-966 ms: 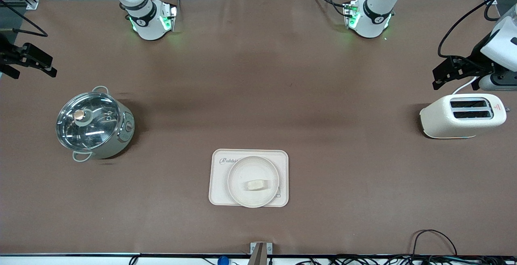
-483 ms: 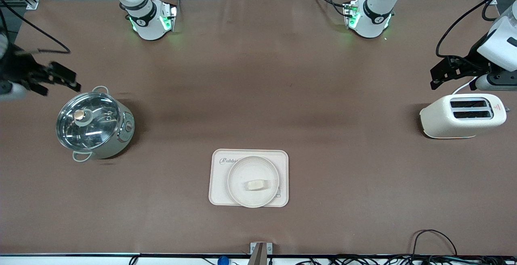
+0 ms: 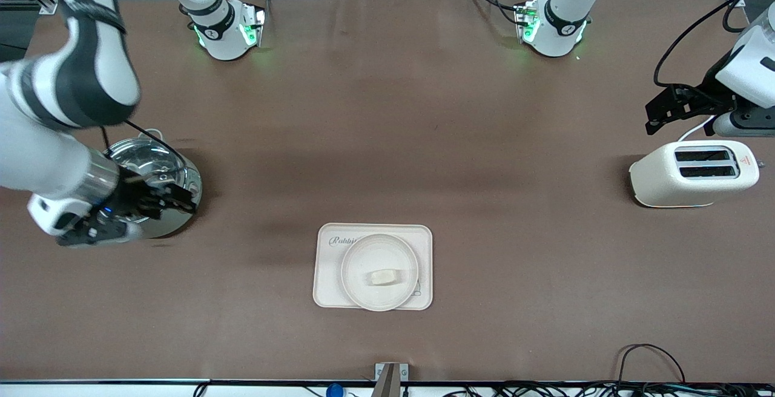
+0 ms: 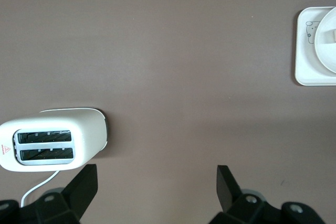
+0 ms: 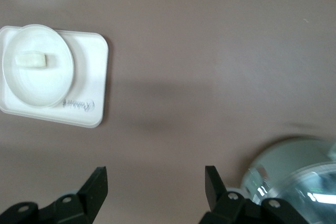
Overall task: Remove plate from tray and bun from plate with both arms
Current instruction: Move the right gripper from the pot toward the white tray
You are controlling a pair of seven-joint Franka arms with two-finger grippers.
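The round cream plate [image 3: 362, 258] sits on the rectangular cream tray [image 3: 327, 291], near the front camera at the table's middle. The small pale bun [image 3: 381, 277] lies on the plate. My right gripper [image 3: 180, 195] is open and empty, over the steel pot. In the right wrist view the plate [image 5: 52, 85], bun [image 5: 31, 60] and tray [image 5: 89, 103] lie ahead of the open right gripper [image 5: 156, 182]. My left gripper [image 3: 654, 117] is open and empty, above the table beside the toaster. The left wrist view shows the open left gripper [image 4: 157, 182] and the tray's end [image 4: 307, 74].
A steel pot with a glass lid [image 3: 169, 170] stands toward the right arm's end, partly hidden by that arm. A white toaster [image 3: 693, 173] stands toward the left arm's end; it also shows in the left wrist view [image 4: 52, 145]. Cables lie along the front edge.
My right arm has swung in from the table's end, and its gripper is now over the pot. The left gripper has barely moved. The plate and bun have not moved.
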